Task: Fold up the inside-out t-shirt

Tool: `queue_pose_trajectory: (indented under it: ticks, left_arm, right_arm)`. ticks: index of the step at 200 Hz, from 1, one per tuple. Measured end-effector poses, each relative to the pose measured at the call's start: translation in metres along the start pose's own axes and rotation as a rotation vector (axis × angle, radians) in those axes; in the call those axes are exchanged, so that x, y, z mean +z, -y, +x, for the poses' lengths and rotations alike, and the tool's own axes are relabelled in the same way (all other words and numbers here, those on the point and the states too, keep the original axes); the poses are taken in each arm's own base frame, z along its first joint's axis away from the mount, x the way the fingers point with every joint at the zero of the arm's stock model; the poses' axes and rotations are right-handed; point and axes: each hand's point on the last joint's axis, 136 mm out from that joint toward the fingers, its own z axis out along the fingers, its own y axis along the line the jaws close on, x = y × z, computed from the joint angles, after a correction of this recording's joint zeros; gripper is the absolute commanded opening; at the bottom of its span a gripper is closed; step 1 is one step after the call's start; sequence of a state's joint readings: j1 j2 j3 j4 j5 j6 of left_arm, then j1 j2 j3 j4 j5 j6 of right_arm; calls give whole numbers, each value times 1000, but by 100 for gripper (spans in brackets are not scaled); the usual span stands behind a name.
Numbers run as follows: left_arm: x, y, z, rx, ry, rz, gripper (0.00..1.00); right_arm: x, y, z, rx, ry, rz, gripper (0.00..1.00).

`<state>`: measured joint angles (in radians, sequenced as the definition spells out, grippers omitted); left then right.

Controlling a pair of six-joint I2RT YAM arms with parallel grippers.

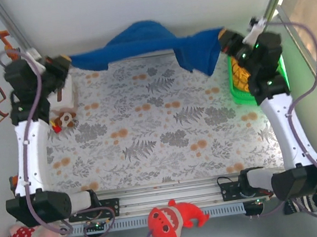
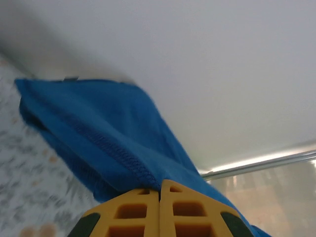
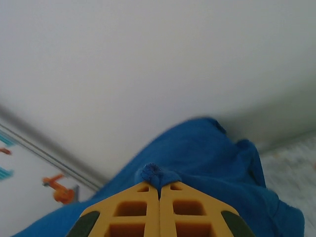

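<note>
Left gripper (image 1: 67,61) and right gripper (image 1: 222,35) each pinched the inside-out t-shirt (image 1: 142,41), jaws pressed together; a white box (image 1: 65,94) sat near the shirt's left end.

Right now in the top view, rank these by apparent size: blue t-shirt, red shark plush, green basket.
1. blue t-shirt, clearly largest.
2. red shark plush.
3. green basket, smallest-looking, but the right arm covers part of it, so its place against the plush is unsure.

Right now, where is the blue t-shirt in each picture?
Top external: t-shirt stretched along the far edge between left gripper and right gripper.
Left wrist: t-shirt lower left to centre.
Right wrist: t-shirt lower half, mostly right.
Shared landmark: white back wall.
</note>
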<state>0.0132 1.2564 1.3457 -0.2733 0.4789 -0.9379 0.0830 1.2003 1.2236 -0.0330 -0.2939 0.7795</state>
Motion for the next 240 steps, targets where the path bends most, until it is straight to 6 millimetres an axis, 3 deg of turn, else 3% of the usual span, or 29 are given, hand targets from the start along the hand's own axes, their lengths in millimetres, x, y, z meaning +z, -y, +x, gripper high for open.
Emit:
queue_pose_trajectory:
  ticks: [19,33,47,59,79,97,155,161,170,182,196,214,240]
  left_arm:
    - [14,-66,75,-22,-172,-129,0]
    - [17,-104,124,-27,-287,-203,0]
    - [14,-138,166,-35,-388,-276,0]
    - [8,-163,196,-39,-455,-339,0]
    - [-1,-186,228,-26,-529,-405,0]
    - [-10,-195,247,0,-562,-428,0]
    - [-39,-190,294,106,-659,-417,0]
    - [-42,-190,295,108,-662,-417,5]
    - [-47,-190,297,111,-663,-420,27]
    - [-52,-190,296,115,-661,-430,60]
    - [-58,-192,292,125,-658,-462,82]
    - [-61,-185,280,160,-646,-496,94]
    - [-44,-156,244,198,-582,-473,99]
  right_arm:
    - [5,107,110,98,-208,221,0]
    - [-19,175,191,174,-366,398,0]
    - [-49,210,241,224,-467,514,0]
    - [-67,222,260,244,-503,570,0]
    - [-78,221,259,242,-481,587,0]
    - [-84,215,248,229,-439,588,0]
    - [-121,216,241,228,-407,692,0]
    - [-125,215,239,232,-398,697,0]
    - [-130,214,238,239,-389,706,1]
    - [-138,214,237,252,-375,725,24]
    - [-148,216,236,260,-364,760,37]
    - [-156,217,234,267,-351,792,39]
    - [-155,204,213,261,-308,782,39]
